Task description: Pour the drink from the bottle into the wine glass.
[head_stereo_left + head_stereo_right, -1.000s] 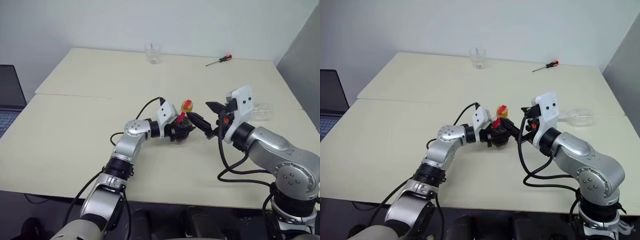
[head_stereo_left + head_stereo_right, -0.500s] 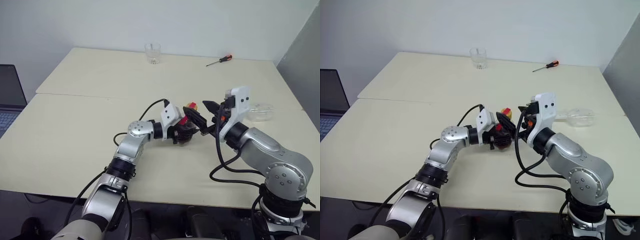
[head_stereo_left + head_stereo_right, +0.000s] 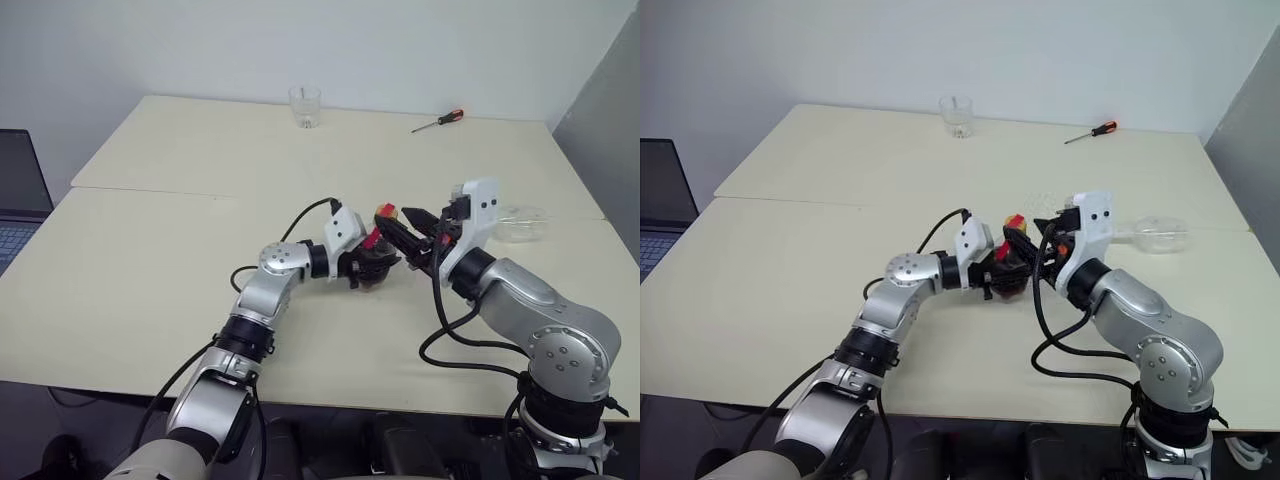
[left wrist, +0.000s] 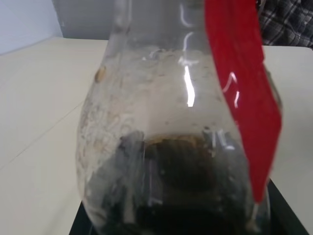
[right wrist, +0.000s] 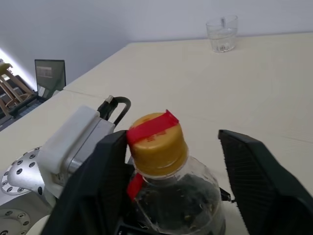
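Cap-removal stage. At frame centre, the left gripper point(image 3: 368, 266) is clamped around the body of the small squat clear plastic bottle point(image 3: 378, 258) holding the dark brown drink point(image 4: 171, 196), held upright just above the cream table point(image 3: 150, 250). The right gripper point(image 5: 171, 161) has its two black fingers point(image 5: 254, 181) apart on either side of the yellow, red-taped cap point(image 5: 156, 142), one near touching, the other clear. The clear stemmed wine glass point(image 3: 515, 224) lies on its side at right of frame. Next, probably: pinch and twist the cap, then stand the glass upright.
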You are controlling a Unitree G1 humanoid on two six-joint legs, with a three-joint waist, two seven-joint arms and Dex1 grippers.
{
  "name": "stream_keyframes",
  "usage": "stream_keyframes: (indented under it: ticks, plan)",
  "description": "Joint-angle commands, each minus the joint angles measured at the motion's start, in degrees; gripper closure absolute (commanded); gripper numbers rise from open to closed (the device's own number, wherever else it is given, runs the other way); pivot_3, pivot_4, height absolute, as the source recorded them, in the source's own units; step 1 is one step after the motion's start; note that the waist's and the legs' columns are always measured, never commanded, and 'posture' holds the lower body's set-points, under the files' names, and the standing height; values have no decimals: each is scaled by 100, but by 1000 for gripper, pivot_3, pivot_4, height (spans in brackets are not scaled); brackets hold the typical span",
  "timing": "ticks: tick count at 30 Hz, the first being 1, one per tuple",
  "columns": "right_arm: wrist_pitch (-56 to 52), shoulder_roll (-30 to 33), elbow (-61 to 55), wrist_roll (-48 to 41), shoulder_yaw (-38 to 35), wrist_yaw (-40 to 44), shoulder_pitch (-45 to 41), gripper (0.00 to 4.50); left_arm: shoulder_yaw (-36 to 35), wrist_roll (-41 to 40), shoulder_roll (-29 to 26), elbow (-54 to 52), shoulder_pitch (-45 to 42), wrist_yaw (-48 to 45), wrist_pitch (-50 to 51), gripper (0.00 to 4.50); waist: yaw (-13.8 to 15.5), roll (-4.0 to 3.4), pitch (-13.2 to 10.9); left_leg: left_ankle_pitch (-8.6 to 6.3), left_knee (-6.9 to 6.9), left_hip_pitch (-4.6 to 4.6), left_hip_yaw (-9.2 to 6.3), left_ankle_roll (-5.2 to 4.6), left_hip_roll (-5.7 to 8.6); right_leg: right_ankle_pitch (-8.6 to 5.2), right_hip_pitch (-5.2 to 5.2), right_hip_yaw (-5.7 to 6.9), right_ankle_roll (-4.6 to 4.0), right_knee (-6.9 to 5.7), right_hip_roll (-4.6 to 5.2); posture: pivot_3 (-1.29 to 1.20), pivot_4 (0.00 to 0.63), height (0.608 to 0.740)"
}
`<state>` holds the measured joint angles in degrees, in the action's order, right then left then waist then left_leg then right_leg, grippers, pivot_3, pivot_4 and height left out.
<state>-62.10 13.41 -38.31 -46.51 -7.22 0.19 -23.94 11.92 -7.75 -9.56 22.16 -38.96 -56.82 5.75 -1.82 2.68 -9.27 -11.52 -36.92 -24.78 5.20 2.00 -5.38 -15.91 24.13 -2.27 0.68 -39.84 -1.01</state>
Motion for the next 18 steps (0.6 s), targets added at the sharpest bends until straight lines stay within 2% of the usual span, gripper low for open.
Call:
stream_keyframes:
  ticks: [1,4,8,11,14,18]
  plan:
    - [106,150,-76,2,-136,22,-135,2400,-66,-120,41,-216,-141,49,-86,2841,0,0,0,0,0,0,0,0,0,0,0,1,0,0,0,0,150,740]
    - [106,210,-43,-12,-133,64,-198,2400,-61,-127,55,-209,-167,50,-68,2852,0,0,0,0,0,0,-1,0,1,0,0,0,0,2,0,0,150,740]
    - [153,283,-20,-13,-142,124,-263,3236,-76,-134,81,-177,-205,82,-88,2903,0,-1,0,0,2,-1,-5,0,1,-1,-1,3,0,2,0,0,150,740]
    - [221,501,97,19,-100,399,-370,3262,-49,-168,68,-228,-197,33,-29,2947,0,-1,-1,0,2,-1,-5,0,1,-1,0,3,0,3,0,0,150,740]
    - [335,940,325,-54,35,1180,-518,3262,-29,-268,14,-327,-188,-130,168,2948,0,-1,-1,0,2,-1,-5,0,3,-1,-2,2,0,6,1,0,150,740]
    - [934,1749,1126,42,359,3077,-764,3262,-32,-344,-91,-444,-150,-271,310,2986,0,-4,-4,-1,4,-2,-7,-1,5,-1,-2,4,0,12,0,0,150,740]
